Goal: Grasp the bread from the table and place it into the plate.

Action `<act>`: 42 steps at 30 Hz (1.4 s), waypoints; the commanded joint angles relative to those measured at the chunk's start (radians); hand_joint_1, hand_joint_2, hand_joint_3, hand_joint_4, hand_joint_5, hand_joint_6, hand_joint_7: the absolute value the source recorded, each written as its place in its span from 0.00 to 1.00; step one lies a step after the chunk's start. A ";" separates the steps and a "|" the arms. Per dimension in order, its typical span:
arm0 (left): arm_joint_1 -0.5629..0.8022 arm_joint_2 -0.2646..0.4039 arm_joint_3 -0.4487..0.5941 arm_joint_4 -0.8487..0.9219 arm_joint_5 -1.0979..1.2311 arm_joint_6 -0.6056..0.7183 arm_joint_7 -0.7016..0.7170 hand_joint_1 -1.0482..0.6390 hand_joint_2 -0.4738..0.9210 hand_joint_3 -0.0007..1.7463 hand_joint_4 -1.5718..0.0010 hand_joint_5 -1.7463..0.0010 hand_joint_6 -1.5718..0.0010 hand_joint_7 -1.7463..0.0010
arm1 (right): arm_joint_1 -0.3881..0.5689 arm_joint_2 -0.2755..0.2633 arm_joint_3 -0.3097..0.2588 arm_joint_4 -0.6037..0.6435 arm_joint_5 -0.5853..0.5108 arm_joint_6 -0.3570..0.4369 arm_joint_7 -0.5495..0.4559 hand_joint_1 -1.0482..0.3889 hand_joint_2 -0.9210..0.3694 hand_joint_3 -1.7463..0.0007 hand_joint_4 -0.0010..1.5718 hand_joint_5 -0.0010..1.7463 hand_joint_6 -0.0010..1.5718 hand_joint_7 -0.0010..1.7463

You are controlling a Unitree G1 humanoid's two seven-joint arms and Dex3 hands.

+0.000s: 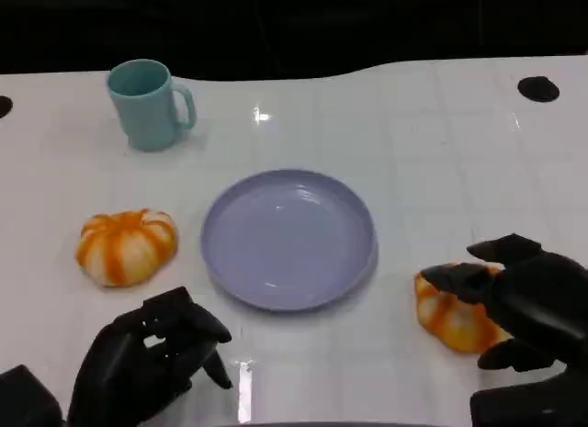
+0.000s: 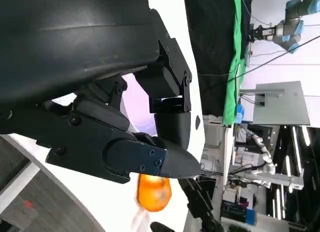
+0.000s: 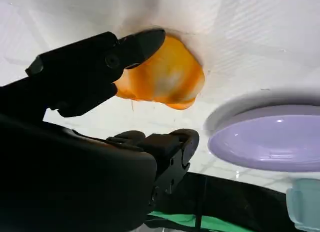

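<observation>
The left hand (image 1: 147, 358) hovers low over the table (image 1: 441, 151) with fingers curled in, holding nothing. The right hand (image 1: 519, 303) has its open fingers at a bread (image 1: 450, 317), a rounded orange loaf with pale stripes, still on the table. Between the hands lies the lavender plate (image 1: 289, 239). Just beyond the left hand sits a second bread (image 1: 126, 246), and farther off a teal mug (image 1: 147, 104).

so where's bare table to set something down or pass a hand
Bare patches: the far right of the table, between the mug and the black disc; and the near strip between the plate and the left hand. Crowded: near right, where the right hand hovers open at a bread; the other bread sits left of the plate.
</observation>
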 commanded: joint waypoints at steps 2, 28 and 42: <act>0.014 0.012 0.003 -0.019 0.007 0.007 0.014 0.19 1.00 0.12 0.48 0.11 0.48 0.33 | -0.042 0.003 0.024 0.069 -0.005 0.017 -0.036 0.39 0.07 0.99 0.12 0.16 0.23 0.00; 0.050 0.007 -0.006 -0.115 -0.001 0.066 0.030 0.23 1.00 0.13 0.54 0.07 0.53 0.31 | -0.214 0.109 0.066 0.441 0.091 -0.053 -0.326 0.58 0.03 1.00 0.57 0.26 0.55 0.06; 0.071 0.006 -0.010 -0.146 0.004 0.060 0.035 0.28 1.00 0.17 0.58 0.02 0.59 0.23 | -0.406 0.163 0.129 0.874 0.075 -0.254 -0.818 0.66 0.46 0.25 0.62 1.00 0.49 1.00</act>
